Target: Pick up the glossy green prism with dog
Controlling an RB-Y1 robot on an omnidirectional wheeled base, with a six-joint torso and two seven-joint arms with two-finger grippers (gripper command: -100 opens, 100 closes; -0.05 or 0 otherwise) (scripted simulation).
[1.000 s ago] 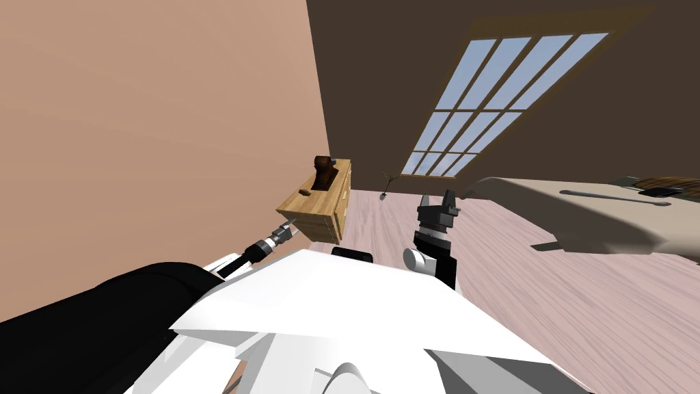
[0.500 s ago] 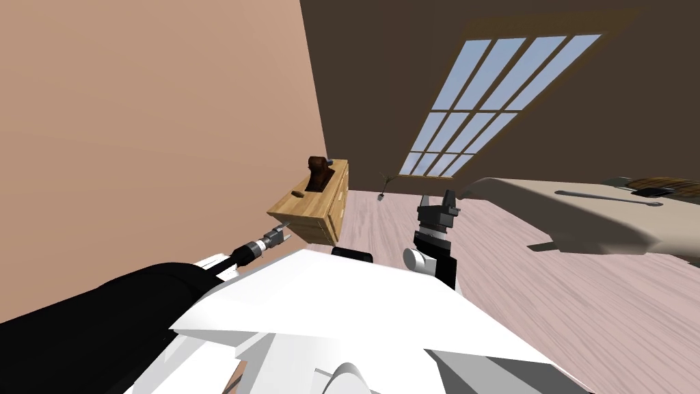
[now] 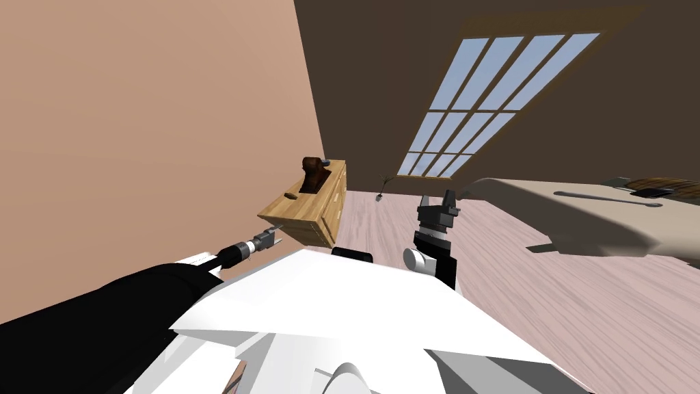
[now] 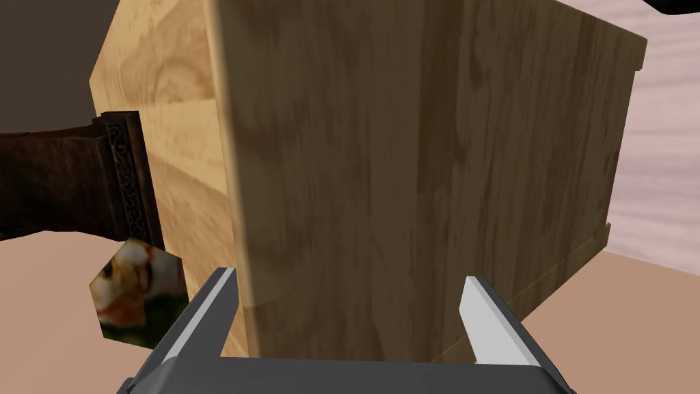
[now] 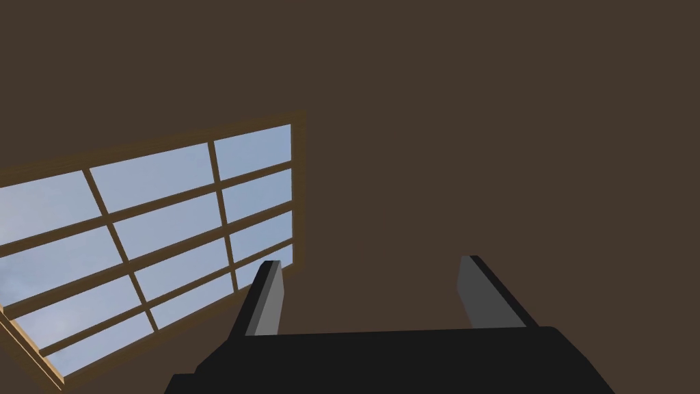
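Left gripper (image 4: 347, 280): fingers spread wide, nothing between them, pointed at the end panel of the wooden dresser (image 4: 424, 157). Prism (image 4: 139, 295), hexagonal face with a dog picture and green along its lower edge, lies on the dresser top, outside the finger gap, just beside a dark brown carved object (image 4: 65, 179). Right gripper (image 3: 437, 202): open, raised by the torso, well apart from the dresser.

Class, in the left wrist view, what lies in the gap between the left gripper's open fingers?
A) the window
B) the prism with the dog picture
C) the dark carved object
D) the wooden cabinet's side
D: the left gripper frames the side of the wooden cabinet. The dog-picture prism lies outside one finger, next to the dark carved object.
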